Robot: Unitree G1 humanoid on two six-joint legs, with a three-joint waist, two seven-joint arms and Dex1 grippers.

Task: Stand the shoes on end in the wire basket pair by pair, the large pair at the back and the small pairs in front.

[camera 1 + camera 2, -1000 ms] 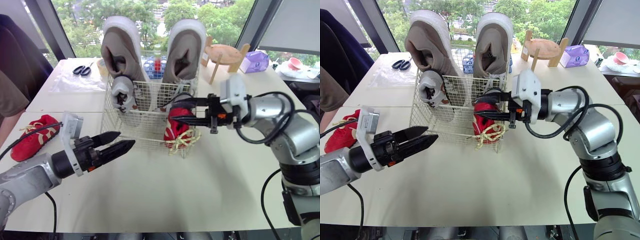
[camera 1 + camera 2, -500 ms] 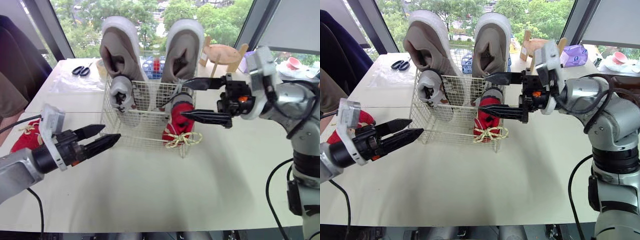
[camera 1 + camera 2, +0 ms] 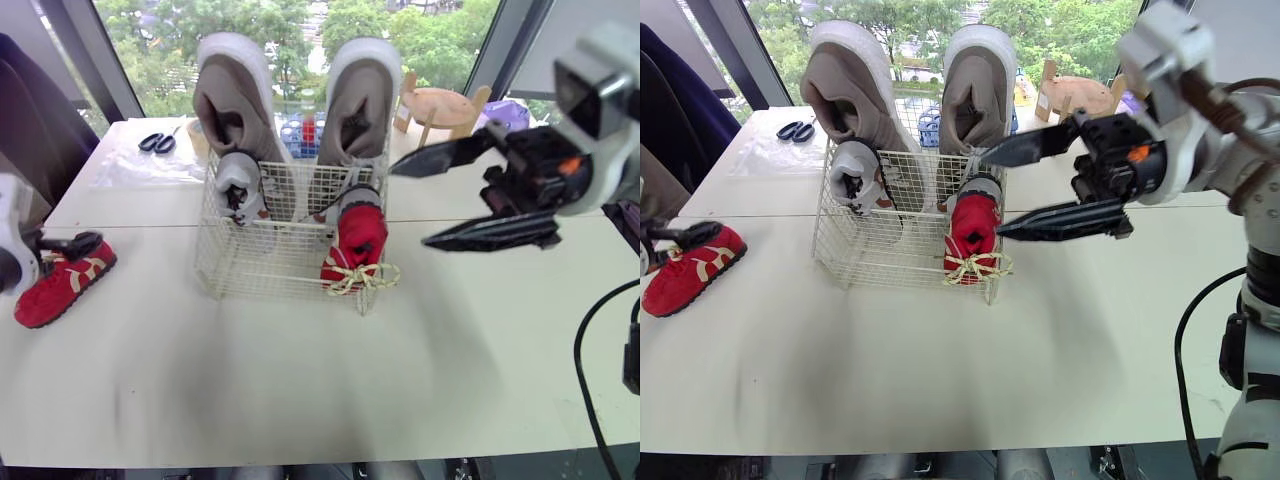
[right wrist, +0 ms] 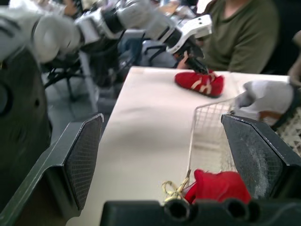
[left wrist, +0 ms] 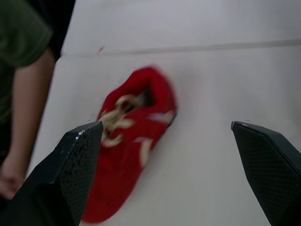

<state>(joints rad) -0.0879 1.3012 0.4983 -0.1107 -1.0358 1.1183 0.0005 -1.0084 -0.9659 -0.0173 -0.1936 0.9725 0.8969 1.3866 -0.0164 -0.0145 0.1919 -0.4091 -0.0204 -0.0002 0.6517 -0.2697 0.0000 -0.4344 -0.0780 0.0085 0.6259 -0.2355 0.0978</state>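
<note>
Two large taupe shoes (image 3: 235, 100) (image 3: 357, 100) stand on end at the back of the wire basket (image 3: 225, 270). In front of them stand a small grey shoe (image 3: 240, 185) on the left and a red shoe (image 3: 360, 240) on the right, its yellow laces poking through the wire. Another grey shoe (image 3: 350, 192) is half hidden behind the red one. My right gripper (image 3: 410, 207) hangs open to the right of the basket, holding nothing. A second red shoe (image 3: 62, 285) lies flat at the table's left edge. My left gripper (image 5: 164, 125) is open just above it.
Scissors (image 3: 160, 142) and a clear plastic bag (image 3: 150, 165) lie at the back left. A wooden stand (image 3: 440, 105) and a purple tissue box (image 3: 500, 115) sit at the back right. A seated person's arm (image 5: 23, 94) is close beside the loose red shoe.
My right gripper let go of the red shoe in the basket, opened wide and drew back to the right. My left arm swung left to the red shoe on the table.
</note>
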